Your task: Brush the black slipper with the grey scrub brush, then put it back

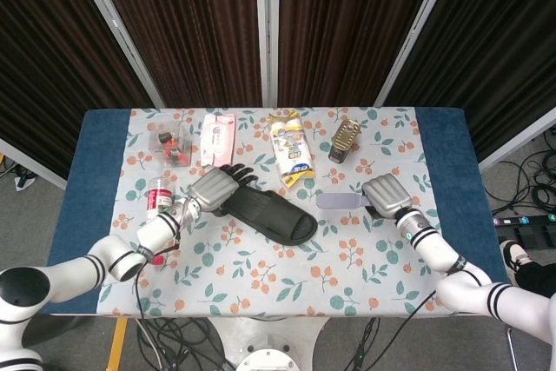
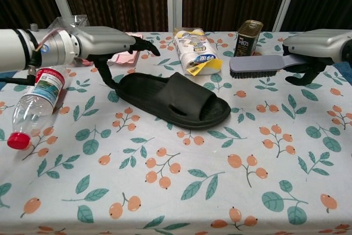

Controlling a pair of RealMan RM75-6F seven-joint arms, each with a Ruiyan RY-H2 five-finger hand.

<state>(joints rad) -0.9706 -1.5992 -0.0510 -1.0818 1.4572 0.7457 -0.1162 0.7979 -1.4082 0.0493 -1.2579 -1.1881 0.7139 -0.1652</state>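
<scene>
Black slipper lies mid-bench, sole down. Right robot hand clamps grey scrub brush clear of it, likely for return. Left robot hand hovers over heel, fingers apart, empty.

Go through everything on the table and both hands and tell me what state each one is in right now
black slipper: flat on the table, sole down, not held.
grey scrub brush: held off the table, bristles down, to one side of the slipper.
right hand: grips the brush handle.
left hand: above the slipper's heel end, holding nothing, fingers extended.
plastic bottle: lying on its side, red cap on.
tin can: upright.
clear box: lid state unclear.
</scene>
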